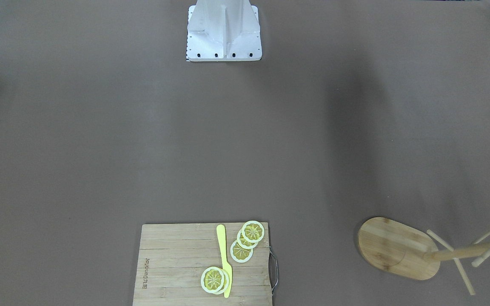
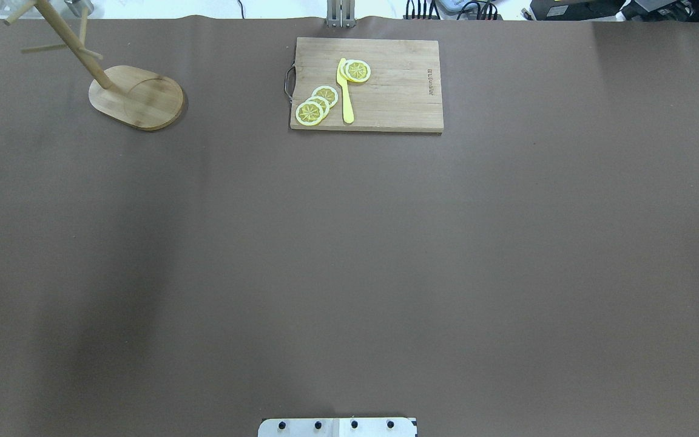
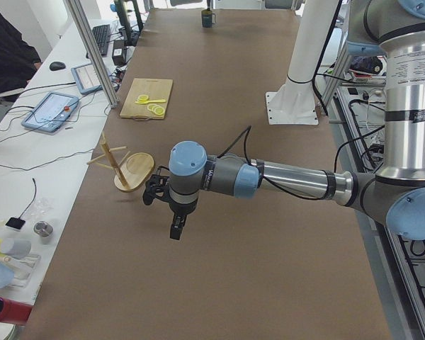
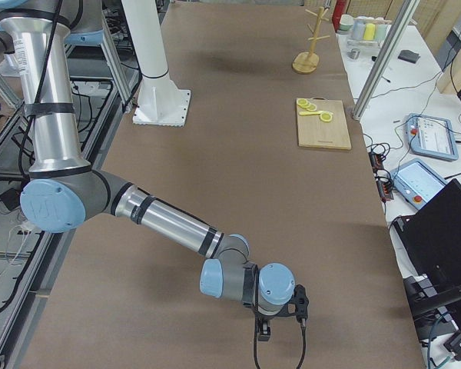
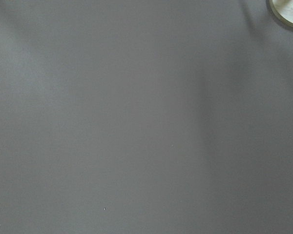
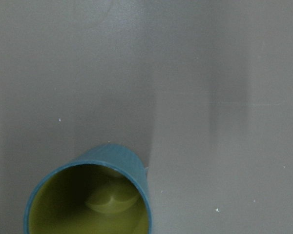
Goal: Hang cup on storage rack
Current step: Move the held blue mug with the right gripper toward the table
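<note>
The cup (image 6: 88,195), teal-blue with a yellowish inside, stands upright on the brown table and fills the lower left of the right wrist view. It also shows small at the table's far end, cup (image 3: 208,19). The storage rack (image 2: 137,97), a wooden mug tree on an oval base, stands at the far left corner with bare pegs, also storage rack (image 1: 398,248). My left gripper (image 3: 176,232) hangs over the table just short of the rack's base (image 3: 134,170). My right gripper (image 4: 283,327) hangs low at the opposite end. Neither gripper's fingers show in the wrist views, so I cannot tell whether they are open or shut.
A slatted cutting board (image 2: 366,85) with lemon slices (image 2: 316,106) and a yellow knife (image 2: 345,91) lies at the far middle edge. The robot's white pedestal (image 1: 223,32) stands at the near edge. Desks with tablets and a seated person (image 3: 7,49) flank the far side.
</note>
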`<move>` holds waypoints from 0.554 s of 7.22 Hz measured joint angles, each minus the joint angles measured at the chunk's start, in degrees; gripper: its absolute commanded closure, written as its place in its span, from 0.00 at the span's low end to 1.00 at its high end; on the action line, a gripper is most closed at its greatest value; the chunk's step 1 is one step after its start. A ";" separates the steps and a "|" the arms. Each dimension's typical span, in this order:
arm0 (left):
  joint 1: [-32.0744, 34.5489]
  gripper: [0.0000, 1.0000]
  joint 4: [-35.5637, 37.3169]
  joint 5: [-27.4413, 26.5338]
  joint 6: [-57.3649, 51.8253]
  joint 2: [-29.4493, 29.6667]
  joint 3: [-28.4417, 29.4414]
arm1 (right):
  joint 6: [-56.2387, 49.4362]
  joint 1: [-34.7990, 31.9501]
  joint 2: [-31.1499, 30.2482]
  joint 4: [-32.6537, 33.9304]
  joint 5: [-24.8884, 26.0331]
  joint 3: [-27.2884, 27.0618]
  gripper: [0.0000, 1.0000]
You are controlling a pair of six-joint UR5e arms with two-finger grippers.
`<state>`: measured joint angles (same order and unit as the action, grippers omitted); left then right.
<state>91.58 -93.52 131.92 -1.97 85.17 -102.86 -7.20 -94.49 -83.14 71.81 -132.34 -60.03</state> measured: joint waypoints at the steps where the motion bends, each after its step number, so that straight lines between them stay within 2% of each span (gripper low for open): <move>1: 0.00 0.01 0.00 -0.02 0.02 0.00 0.02 | 0.26 0.17 0.61 0.00 0.04 0.80 0.00; 3: 0.00 0.01 0.00 -0.04 0.04 0.03 0.05 | 0.49 0.61 1.84 -0.06 0.06 2.66 0.00; 4: -0.02 0.01 0.00 -0.06 0.04 0.09 0.11 | 0.53 0.80 2.06 -0.08 0.07 3.17 0.04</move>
<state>91.56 -93.51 131.86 -1.93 85.25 -102.74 -6.67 -93.69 -81.07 71.73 -132.28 -56.87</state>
